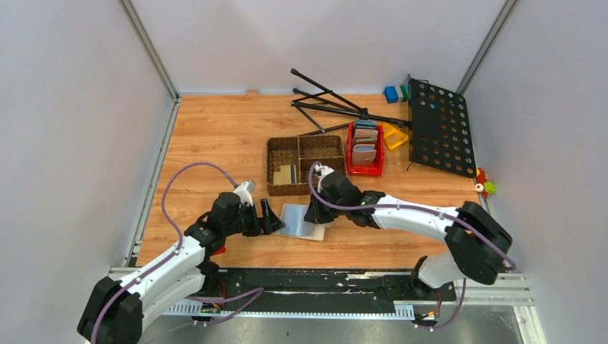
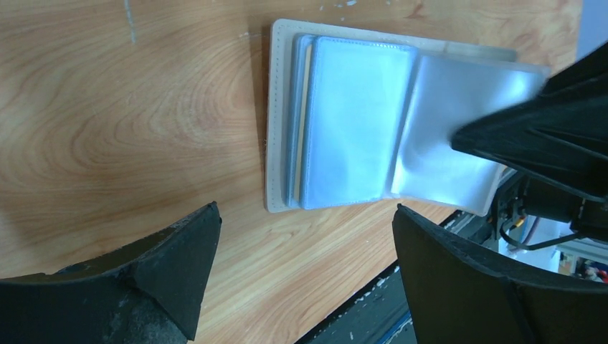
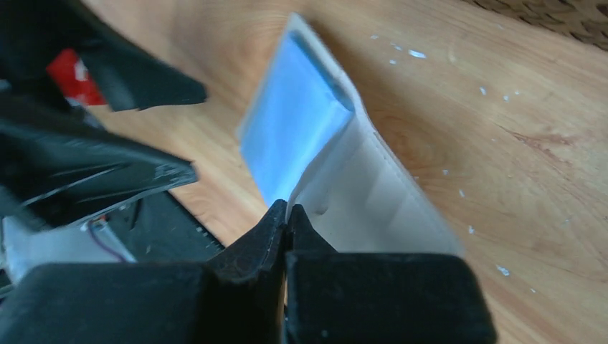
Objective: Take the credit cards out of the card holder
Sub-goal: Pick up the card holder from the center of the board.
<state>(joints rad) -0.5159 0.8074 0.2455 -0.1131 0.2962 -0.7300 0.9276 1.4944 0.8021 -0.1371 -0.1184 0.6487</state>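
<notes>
A: How's the right claw (image 3: 287, 213)?
B: Clenched, pinching a clear pocket leaf of the card holder (image 2: 344, 122), the leaf raised.
A: And the left claw (image 2: 305, 215)?
B: Released, jaws wide, hovering just beside the card holder.
A: Where's the card holder?
B: Open on the counter (image 2: 129, 107) between both claws, a tan card (image 2: 307, 122) edge showing inside.

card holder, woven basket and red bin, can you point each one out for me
card holder (image 2: 351, 122): left wrist view, on its pale blue plastic page
woven basket (image 1: 270, 166): top external view, on its left wall
red bin (image 1: 364, 171): top external view, on its near red wall
</notes>
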